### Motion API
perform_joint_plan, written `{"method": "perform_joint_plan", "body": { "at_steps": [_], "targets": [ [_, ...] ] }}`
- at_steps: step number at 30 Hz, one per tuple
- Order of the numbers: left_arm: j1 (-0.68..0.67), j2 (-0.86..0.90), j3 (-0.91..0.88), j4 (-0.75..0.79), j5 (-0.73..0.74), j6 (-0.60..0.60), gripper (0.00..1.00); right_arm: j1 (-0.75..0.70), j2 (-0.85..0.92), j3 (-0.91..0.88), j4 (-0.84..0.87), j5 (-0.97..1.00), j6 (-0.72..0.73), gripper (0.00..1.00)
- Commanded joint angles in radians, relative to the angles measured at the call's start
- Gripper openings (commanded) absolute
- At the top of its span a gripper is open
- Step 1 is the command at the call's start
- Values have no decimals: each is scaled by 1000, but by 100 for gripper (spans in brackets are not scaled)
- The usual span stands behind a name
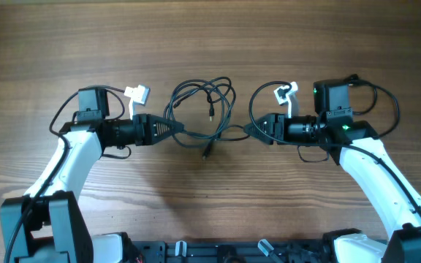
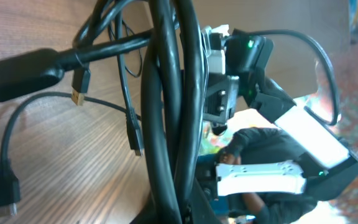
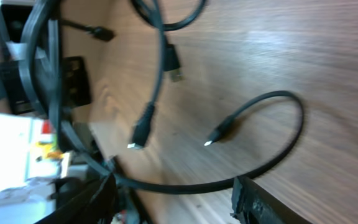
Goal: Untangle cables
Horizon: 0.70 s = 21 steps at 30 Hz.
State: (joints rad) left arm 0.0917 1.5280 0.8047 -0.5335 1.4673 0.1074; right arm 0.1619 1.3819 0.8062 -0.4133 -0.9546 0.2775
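From the left wrist, the cables (image 2: 160, 137) loom close and cover the left tool's (image 1: 179, 130) tips, so where they meet is hidden. The right wrist picture is blurred throughout. Below the cables, the right tool's (image 3: 173, 196) fingers (image 3: 266, 205) are cropped by the edge. From overhead, the plugs on the cables are too small to tell apart.

The cables (image 1: 203, 109) hang in loose loops above the desk (image 1: 210, 44), at its middle. The left fingers (image 1: 176, 130) meet the loops at their 9 o'clock edge, the right fingers (image 1: 254, 129) at their 3 o'clock edge. One plug end (image 1: 205, 153) hangs above the desk at the loops' 6 o'clock, just outside them
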Motion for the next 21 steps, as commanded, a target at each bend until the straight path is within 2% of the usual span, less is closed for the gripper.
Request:
{"method": "perform_joint_plan", "body": {
  "at_steps": [1, 7, 12, 13, 14, 16, 21],
  "targets": [
    [-31, -7, -3, -28, -3, 186, 4, -4, -11, 18, 5, -117, -22, 65],
    [-97, -7, -3, -4, -71, 203, 4, -2, -11, 18, 63, -158, -14, 65],
    [-100, -7, -3, -2, -113, 203, 4, -2, -11, 18, 171, -110, 27, 65],
    [-100, -7, -3, -1, -116, 201, 4, -2, -11, 18, 199, -69, 72, 64],
    [-100, -7, -3, -1, -116, 200, 4, -2, -11, 18, 227, -19, 143, 55],
    [-100, -7, -3, -1, -116, 200, 4, -2, -11, 18, 262, -3, 205, 47],
    [-100, -7, -3, -1, -116, 200, 4, -2, -11, 17, 270, -55, 264, 45]
  ]
}}
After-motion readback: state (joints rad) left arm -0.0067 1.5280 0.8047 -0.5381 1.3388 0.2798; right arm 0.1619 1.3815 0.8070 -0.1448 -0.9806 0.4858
